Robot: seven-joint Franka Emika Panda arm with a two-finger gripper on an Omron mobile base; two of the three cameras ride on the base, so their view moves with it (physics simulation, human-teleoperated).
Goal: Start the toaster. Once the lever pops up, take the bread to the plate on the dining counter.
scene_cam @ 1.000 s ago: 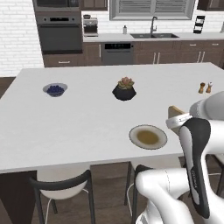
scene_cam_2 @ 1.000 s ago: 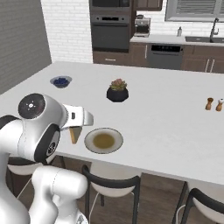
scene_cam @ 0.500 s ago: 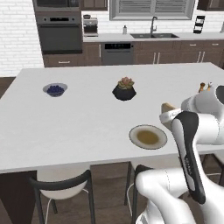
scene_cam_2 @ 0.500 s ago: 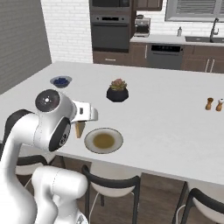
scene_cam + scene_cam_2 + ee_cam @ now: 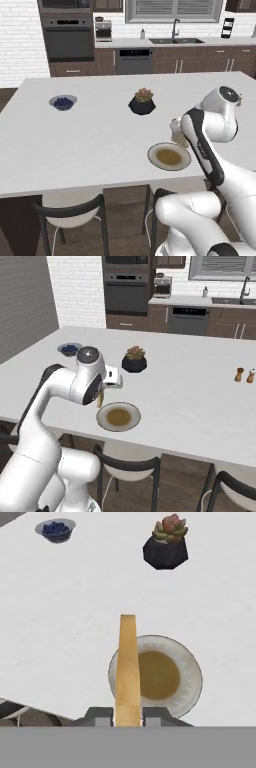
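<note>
Tan bread [image 5: 128, 672], pinched edge-on in the nearly closed gripper [image 5: 127, 714], hangs over the plate's [image 5: 192, 677] near-left rim.

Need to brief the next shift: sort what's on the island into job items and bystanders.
Job: bread held in the gripper, plate, dining counter.
Bystanders: berry bowl, potted succulent, salt and pepper shakers.

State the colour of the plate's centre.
Olive-brown, inside a paler rim: the plate, best in the hand view.
</note>
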